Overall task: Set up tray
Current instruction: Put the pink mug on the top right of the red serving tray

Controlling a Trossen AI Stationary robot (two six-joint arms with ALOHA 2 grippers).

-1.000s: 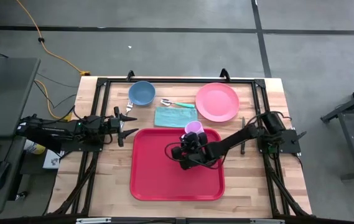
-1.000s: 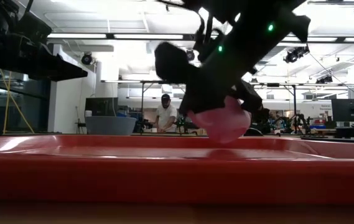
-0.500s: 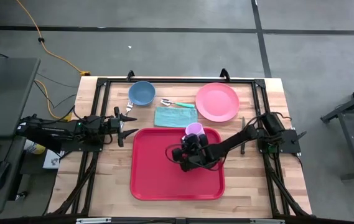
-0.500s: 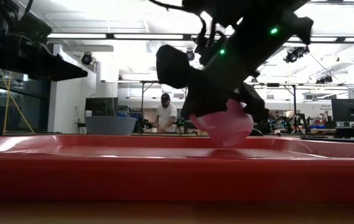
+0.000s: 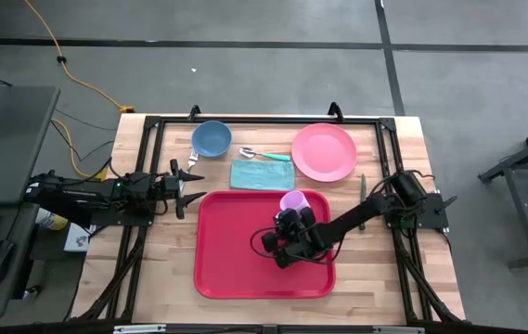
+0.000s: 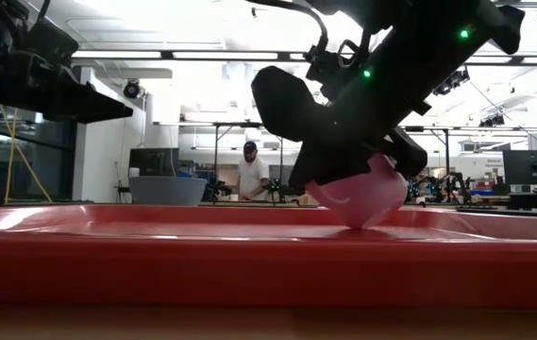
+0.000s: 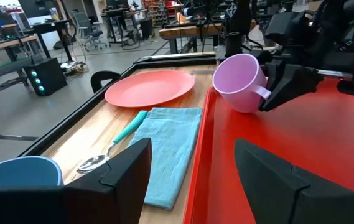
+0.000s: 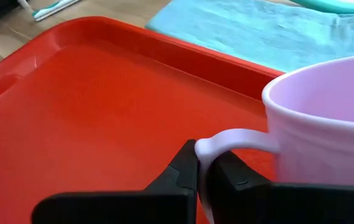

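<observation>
The red tray point(image 5: 236, 250) lies on the near middle of the wooden surface point(image 5: 166, 269), with its long side close to the front edge. Over the tray's far right part hangs the right claw point(image 5: 289, 216), and its fingers are pressed together on the handle of a lilac cup point(image 5: 292, 201). In the right wrist view the thin handle is pinched between the two dark fingers point(image 8: 180, 177), with the tray floor below. In the low view the cup point(image 6: 362, 194) is tilted, and its lower edge is very near the tray floor or touching it; I cannot tell which. The left claw point(image 5: 189, 183) waits at the left side of the surface, just beside the tray's far left corner and not touching it, with its fingers spread and nothing between them. Behind the tray, a teal napkin point(image 5: 252, 173) lies just beside the far rim. A spoon point(image 5: 262, 154) with a teal handle lies behind the napkin. A blue bowl point(image 5: 211, 138) stands at the far left and a pink plate point(image 5: 324, 151) at the far right.
</observation>
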